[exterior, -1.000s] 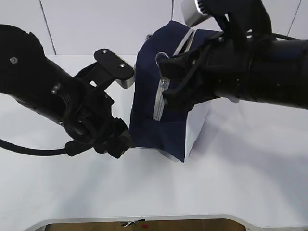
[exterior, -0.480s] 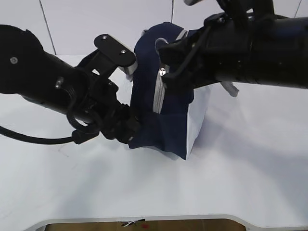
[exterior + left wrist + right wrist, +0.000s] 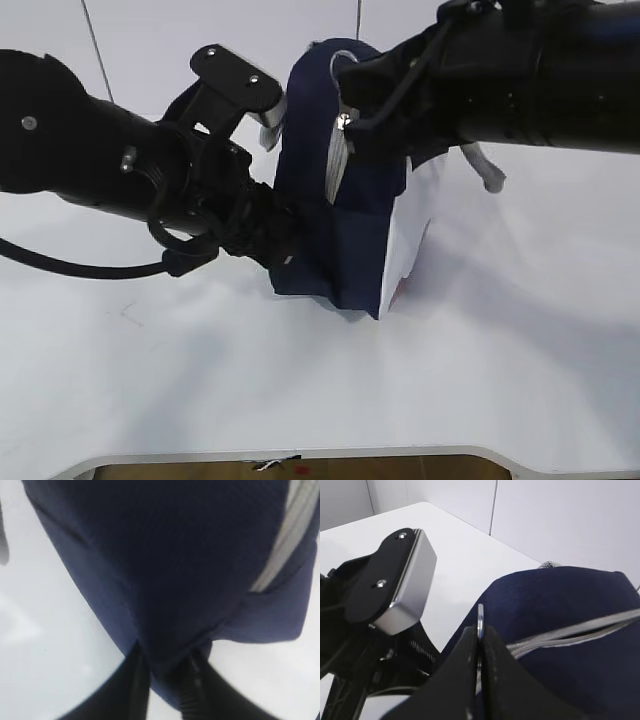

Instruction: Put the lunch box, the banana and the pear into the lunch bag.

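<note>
The navy lunch bag (image 3: 345, 235) stands upright mid-table, its grey zipper (image 3: 337, 165) running down the front. My left gripper (image 3: 283, 252) is at the bag's lower left corner and, in the left wrist view, the left gripper (image 3: 165, 656) pinches a fold of the bag (image 3: 175, 555) between its fingers. My right gripper (image 3: 346, 112) is at the bag's top, and in the right wrist view the right gripper (image 3: 480, 632) is shut on the metal ring pull (image 3: 480, 616) above the zipper (image 3: 570, 632). The lunch box, banana and pear are out of view.
The white table (image 3: 300, 390) stretches around the bag. The bag's white side panel (image 3: 408, 240) faces right, and a grey webbing handle (image 3: 482, 168) hangs behind the right arm. The left arm's camera housing (image 3: 405, 585) sits close to the right gripper.
My left gripper moved right onto the bag's lower corner and closed on the fabric. My right gripper rose with the ring pull, and the bag now stands stretched taller.
</note>
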